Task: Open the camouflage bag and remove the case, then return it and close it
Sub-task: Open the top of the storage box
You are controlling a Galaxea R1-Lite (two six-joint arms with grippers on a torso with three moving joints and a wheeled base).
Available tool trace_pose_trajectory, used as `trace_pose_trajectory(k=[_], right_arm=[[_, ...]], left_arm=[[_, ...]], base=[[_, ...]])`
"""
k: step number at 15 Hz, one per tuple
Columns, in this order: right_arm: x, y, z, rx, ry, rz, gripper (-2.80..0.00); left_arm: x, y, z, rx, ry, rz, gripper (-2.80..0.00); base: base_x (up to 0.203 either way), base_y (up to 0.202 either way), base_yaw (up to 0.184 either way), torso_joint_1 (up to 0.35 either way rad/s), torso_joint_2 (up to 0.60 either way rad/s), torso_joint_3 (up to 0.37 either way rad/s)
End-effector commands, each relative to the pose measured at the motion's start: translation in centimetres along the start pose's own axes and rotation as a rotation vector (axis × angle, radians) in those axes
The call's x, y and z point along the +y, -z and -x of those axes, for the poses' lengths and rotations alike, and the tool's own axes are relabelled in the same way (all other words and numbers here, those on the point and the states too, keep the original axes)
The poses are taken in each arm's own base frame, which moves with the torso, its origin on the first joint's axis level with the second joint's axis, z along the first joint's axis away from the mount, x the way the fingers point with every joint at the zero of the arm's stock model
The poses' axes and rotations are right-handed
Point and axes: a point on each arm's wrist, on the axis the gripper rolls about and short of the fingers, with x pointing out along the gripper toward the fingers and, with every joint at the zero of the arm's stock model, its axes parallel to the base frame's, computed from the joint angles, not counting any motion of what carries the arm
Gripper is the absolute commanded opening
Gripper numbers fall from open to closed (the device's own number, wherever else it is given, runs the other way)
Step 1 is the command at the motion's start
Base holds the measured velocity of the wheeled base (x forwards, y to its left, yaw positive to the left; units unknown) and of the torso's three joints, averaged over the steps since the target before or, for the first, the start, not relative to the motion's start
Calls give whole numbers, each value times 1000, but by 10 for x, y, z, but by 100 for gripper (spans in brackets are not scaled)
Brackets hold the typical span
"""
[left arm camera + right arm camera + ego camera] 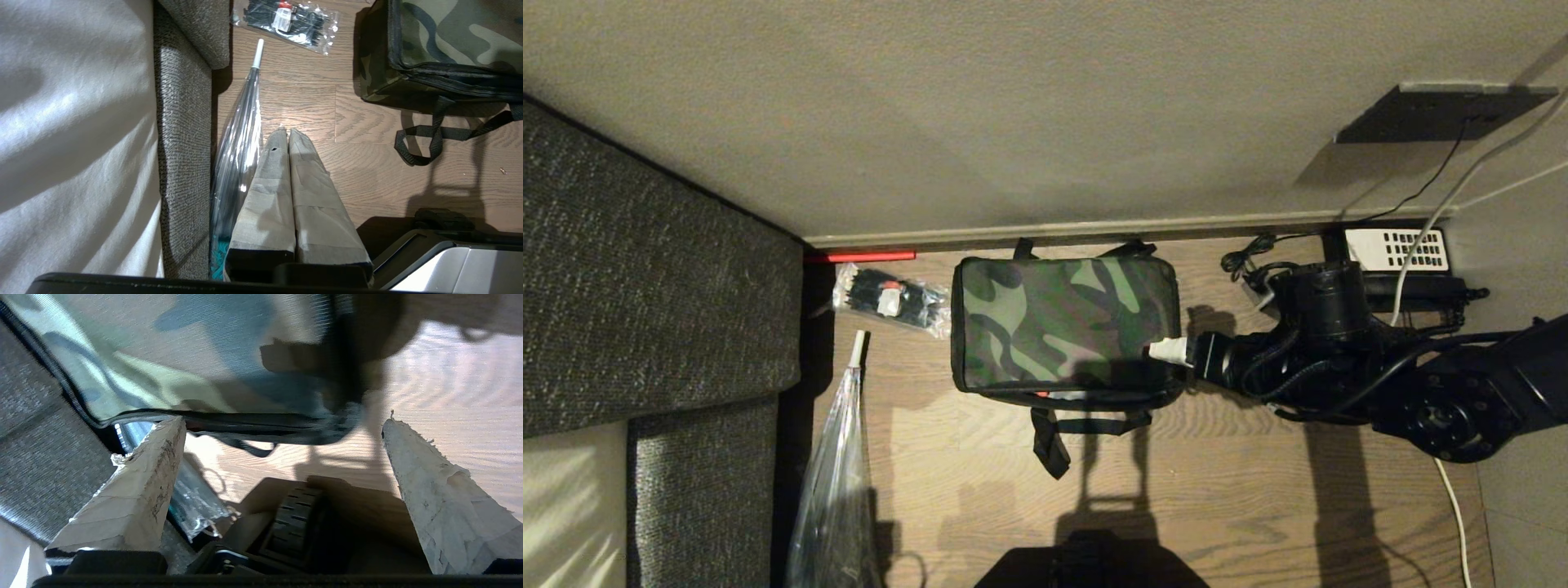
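The bag [1064, 325] lies on the floor [1258, 490], long axis left-right, lid down. The right gripper [1168, 351] is at its right end, fingers [143, 477] spread wide, holding nothing. The left gripper [288, 134], fingers together, is parked well away.

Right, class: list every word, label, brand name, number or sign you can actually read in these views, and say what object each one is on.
None can be read.
Clear packet of black ties: a small white and red label shows, too small to read.
Telephone's white keypad panel: dark key marks only, no legible figures.
Camouflage bag: pattern only, no lettering seen.
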Motion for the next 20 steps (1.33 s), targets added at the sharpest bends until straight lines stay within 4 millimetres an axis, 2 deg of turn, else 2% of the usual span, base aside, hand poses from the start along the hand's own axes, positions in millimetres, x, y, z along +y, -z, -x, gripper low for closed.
trace_pose_trajectory(k=[1, 5, 11, 15, 20], right_arm=[[2, 7, -19, 27, -5, 4, 0], [3, 2, -42, 7, -16, 8, 0], [2, 4, -57, 16, -12, -5, 0], [19, -13, -50, -21, -86, -202, 0], [31, -25, -33, 2, -179, -315, 0]], left_arm=[[0, 0, 0, 1, -1, 0, -280], [0, 0, 0, 1, -1, 0, -280], [0, 0, 0, 1, -1, 0, -280], [0, 0, 0, 1, -1, 0, -280], [0, 0, 0, 1, -1, 0, -280]], base=[[0, 0, 0, 0, 0, 0], [0, 0, 0, 0, 0, 0], [0, 0, 0, 0, 0, 0], [0, 0, 0, 0, 0, 0], [0, 0, 0, 0, 0, 0]])
